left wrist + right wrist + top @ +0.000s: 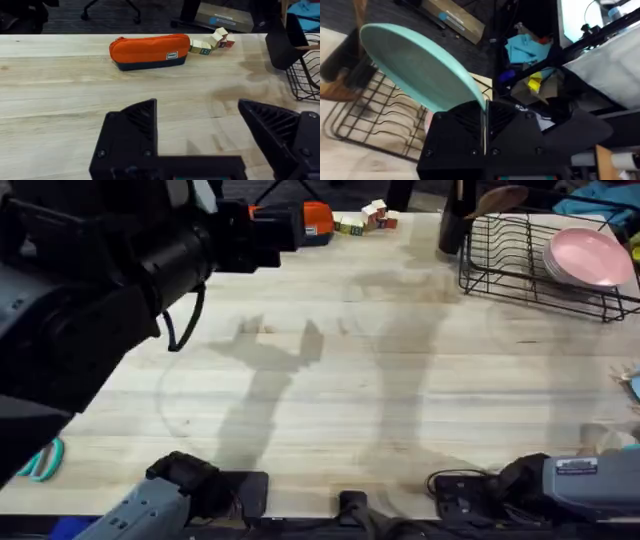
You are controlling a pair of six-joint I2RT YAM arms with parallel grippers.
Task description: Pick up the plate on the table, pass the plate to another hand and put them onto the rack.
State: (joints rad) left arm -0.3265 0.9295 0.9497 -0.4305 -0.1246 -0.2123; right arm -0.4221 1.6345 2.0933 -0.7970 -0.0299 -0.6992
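Pale butcher-block planks of the table (400,380) stretch bare across the middle, crossed by the arms' shadows. Along the far edge lie an orange pencil case (149,50) and a short row of small lettered blocks (212,42); a dark cup-like holder (453,225) stands just beside the black wire rack (500,265) at the far right, where pink plates (588,258) lean in the slots. A pair of teal-handled scissors (42,460) lies at the near left edge.

At left the left arm looms large and dark close under the overhead camera. Its wrist view shows the left gripper (200,127) with fingers spread wide and nothing between them, above bare wood short of the pencil case.

On the right wrist view, the right gripper (484,132) is clamped on the rim of the teal plate (420,70). Held on edge, the plate is tilted, its broad face slanting away from the fingers above the rack's wires, with a wooden utensil (335,90) beside them and clutter on the floor beyond.
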